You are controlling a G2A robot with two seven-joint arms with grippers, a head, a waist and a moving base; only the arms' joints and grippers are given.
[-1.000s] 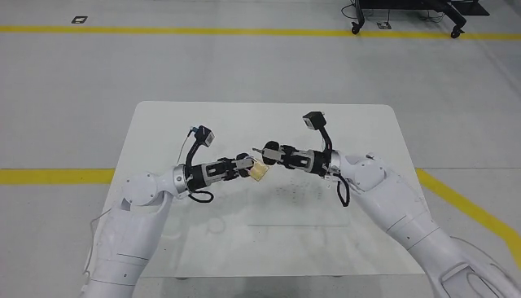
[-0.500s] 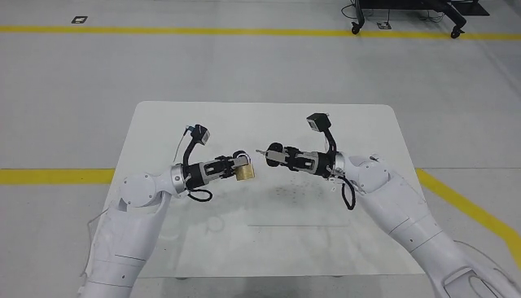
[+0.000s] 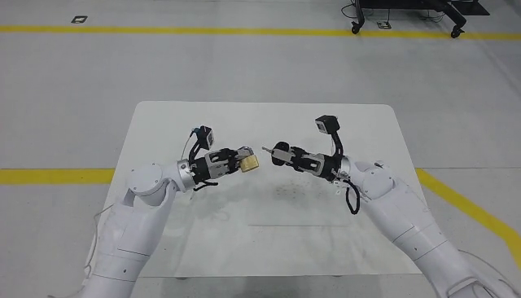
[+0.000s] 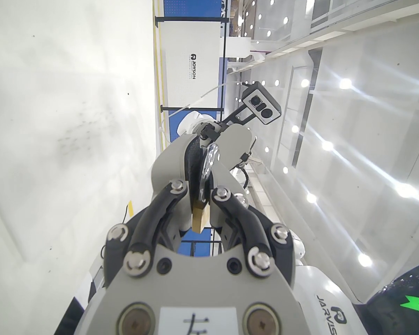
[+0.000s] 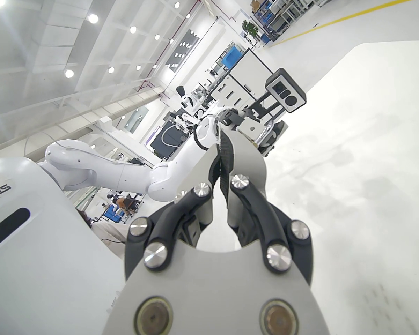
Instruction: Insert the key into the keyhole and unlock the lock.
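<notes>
Above the middle of the white table (image 3: 350,241), my left gripper (image 3: 238,162) is shut on the brass padlock (image 3: 249,162). In the left wrist view the left gripper (image 4: 209,148) pinches the silver shackle, and the brass padlock (image 4: 199,216) body shows between the fingers. My right gripper (image 3: 278,153) faces it, shut on the thin silver key (image 3: 267,149), whose tip points at the padlock across a short gap. In the right wrist view the right gripper (image 5: 226,139) has its pads pressed together with the key hidden between them. Just beyond them is the padlock (image 5: 250,128).
The table top bears faint dark scuffs (image 3: 289,190) under the grippers. Yellow floor lines (image 3: 163,30) run behind and beside the table. A black wheeled frame (image 3: 407,1) stands far back on the right, off the table.
The key tip and the padlock were nearly touching a second ago. The left gripper has turned and shifted slightly toward the back and the right gripper has drawn back right, so a gap has opened between them.
</notes>
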